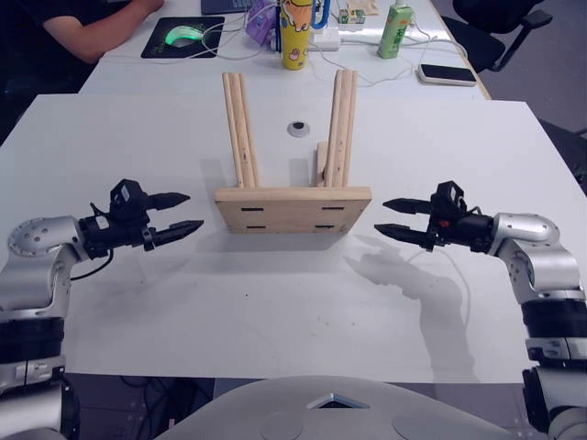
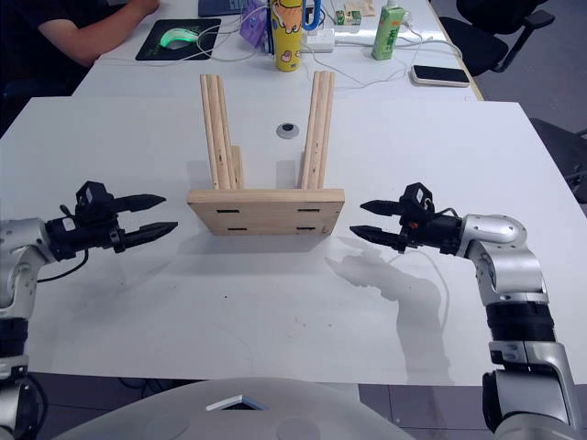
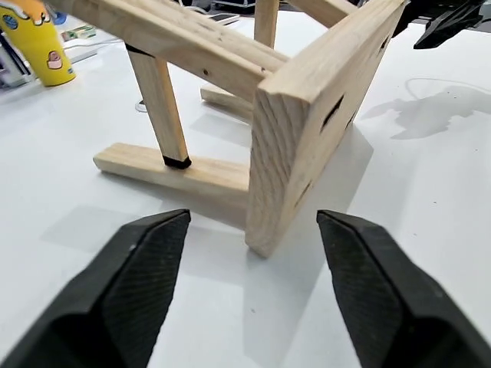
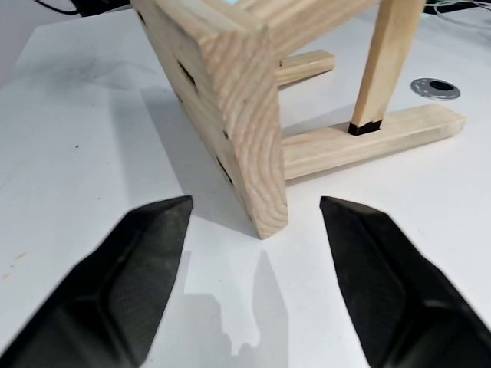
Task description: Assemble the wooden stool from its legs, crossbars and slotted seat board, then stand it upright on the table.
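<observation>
The wooden stool (image 1: 292, 207) lies on its side in the middle of the white table (image 1: 275, 330). Its slotted seat board faces me and stands on edge, and its legs (image 1: 240, 128) point away toward the far side. My left gripper (image 1: 185, 213) is open a short way left of the board's left end, pointing at it. My right gripper (image 1: 392, 218) is open just right of the board's right end, also pointing inward. Neither touches the stool. The board's edge (image 3: 303, 130) sits between the fingers in the left wrist view, and the board's corner (image 4: 249, 130) likewise in the right wrist view.
A round cable grommet (image 1: 298, 128) sits in the table between the legs. On the desk behind stand a yellow cup (image 1: 295, 37), a green carton (image 1: 395, 31), a phone (image 1: 447, 74) and a mouse pad (image 1: 182, 38) with a person's arm beside it.
</observation>
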Motion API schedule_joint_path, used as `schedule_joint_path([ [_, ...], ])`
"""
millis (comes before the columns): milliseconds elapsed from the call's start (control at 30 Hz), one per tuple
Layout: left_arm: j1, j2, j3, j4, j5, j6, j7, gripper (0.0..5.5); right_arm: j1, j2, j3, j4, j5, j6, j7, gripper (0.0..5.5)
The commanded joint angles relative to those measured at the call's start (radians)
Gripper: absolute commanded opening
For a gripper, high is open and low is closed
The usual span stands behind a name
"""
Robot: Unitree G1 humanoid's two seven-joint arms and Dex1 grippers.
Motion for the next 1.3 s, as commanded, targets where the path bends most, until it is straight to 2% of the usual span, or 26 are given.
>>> schedule_joint_path([
  [33, -0.062, 0.000, -0.074, 0.065, 0.034, -0.044, -0.044, 3.42, -0.093, 0.019, 0.066, 0.096, -0.065, -0.064, 0.051, 3.40],
  [400, -0.235, -0.069, -0.201, 0.290, 0.108, -0.182, -0.091, 3.42, -0.259, 0.120, 0.114, 0.267, -0.097, -0.163, 0.096, 3.40],
  [467, -0.259, -0.078, -0.210, 0.327, 0.116, -0.199, -0.095, 3.42, -0.279, 0.133, 0.120, 0.289, -0.106, -0.176, 0.099, 3.18],
  [767, -0.314, -0.098, -0.240, 0.415, 0.137, -0.249, -0.138, 2.07, -0.305, 0.150, 0.126, 0.349, -0.120, -0.197, 0.140, 1.72],
  [867, -0.327, -0.092, -0.226, 0.385, 0.094, -0.182, -0.172, 1.65, -0.323, 0.145, 0.110, 0.340, -0.084, -0.138, 0.176, 1.53],
  [1000, -0.355, -0.062, -0.189, 0.276, 0.001, 0.017, -0.205, 1.57, -0.348, 0.103, 0.085, 0.209, 0.012, 0.080, 0.249, 1.52],
  [1200, -0.429, 0.088, -0.104, 0.054, -0.342, 0.682, -0.287, 1.57, -0.447, -0.054, 0.030, -0.090, 0.299, 0.658, 0.326, 1.43],
  [1300, -0.547, 0.176, -0.076, 0.011, -0.492, 0.960, -0.325, 1.54, -0.577, -0.159, 0.040, -0.115, 0.439, 0.918, 0.354, 1.38],
])
